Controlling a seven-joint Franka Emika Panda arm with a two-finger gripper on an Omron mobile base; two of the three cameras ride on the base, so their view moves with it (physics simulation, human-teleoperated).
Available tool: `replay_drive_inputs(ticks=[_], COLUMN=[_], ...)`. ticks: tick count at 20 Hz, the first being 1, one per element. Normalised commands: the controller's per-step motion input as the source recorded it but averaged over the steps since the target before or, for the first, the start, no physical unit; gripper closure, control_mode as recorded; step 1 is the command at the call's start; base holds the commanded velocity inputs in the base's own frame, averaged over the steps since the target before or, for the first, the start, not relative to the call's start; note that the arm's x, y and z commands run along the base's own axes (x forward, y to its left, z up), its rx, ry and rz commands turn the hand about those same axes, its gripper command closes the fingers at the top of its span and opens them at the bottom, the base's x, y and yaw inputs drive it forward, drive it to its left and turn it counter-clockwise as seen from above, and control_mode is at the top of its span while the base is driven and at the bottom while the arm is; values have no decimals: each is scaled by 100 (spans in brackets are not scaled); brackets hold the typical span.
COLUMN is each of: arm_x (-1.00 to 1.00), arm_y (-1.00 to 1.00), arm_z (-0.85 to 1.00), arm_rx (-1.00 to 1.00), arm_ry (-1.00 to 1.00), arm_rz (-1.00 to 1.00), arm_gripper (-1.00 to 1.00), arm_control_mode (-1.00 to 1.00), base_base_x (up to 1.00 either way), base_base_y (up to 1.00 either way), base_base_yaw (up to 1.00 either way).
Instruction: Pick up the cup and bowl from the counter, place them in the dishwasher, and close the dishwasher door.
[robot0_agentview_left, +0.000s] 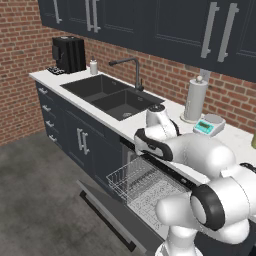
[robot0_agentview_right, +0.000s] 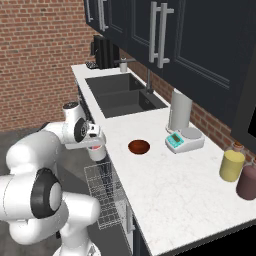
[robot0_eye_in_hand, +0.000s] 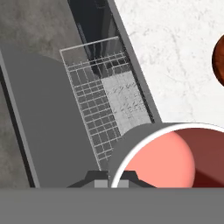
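- Gripper (robot0_agentview_right: 96, 145) pinching the cup (robot0_agentview_right: 97, 151) by its rim, jaws pressed together on the wall (salmon-red inside faces the hand camera).
- Cup hangs just off the counter (robot0_agentview_right: 165, 190) edge, above the dishwasher (robot0_agentview_left: 150, 192) rack.
- Dishwasher door (robot0_eye_in_hand: 48, 127) lies dropped open below the gripper.
- Bowl (robot0_agentview_right: 139, 146) sits on the counter, near the gripper, apart from it.

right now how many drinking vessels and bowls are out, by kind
cup, held in the gripper over the rack: 1
bowl on the counter: 1
total: 2
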Motion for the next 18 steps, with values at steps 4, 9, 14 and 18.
replay_drive_inputs(ticks=[4, 9, 14, 18], arm_x=[-65, 5, 42, 50], arm_y=[50, 48, 29, 63], arm_z=[-23, -47, -67, -50], arm_rx=[1, 6, 9, 0], arm_ry=[-1, 0, 0, 0], arm_rz=[-4, -1, 0, -14], arm_gripper=[100, 100, 100, 100], arm_control_mode=[-100, -100, -100, -100], base_base_x=[0, 0, 0, 0], base_base_y=[0, 0, 0, 0], base_base_yaw=[0, 0, 0, 0])
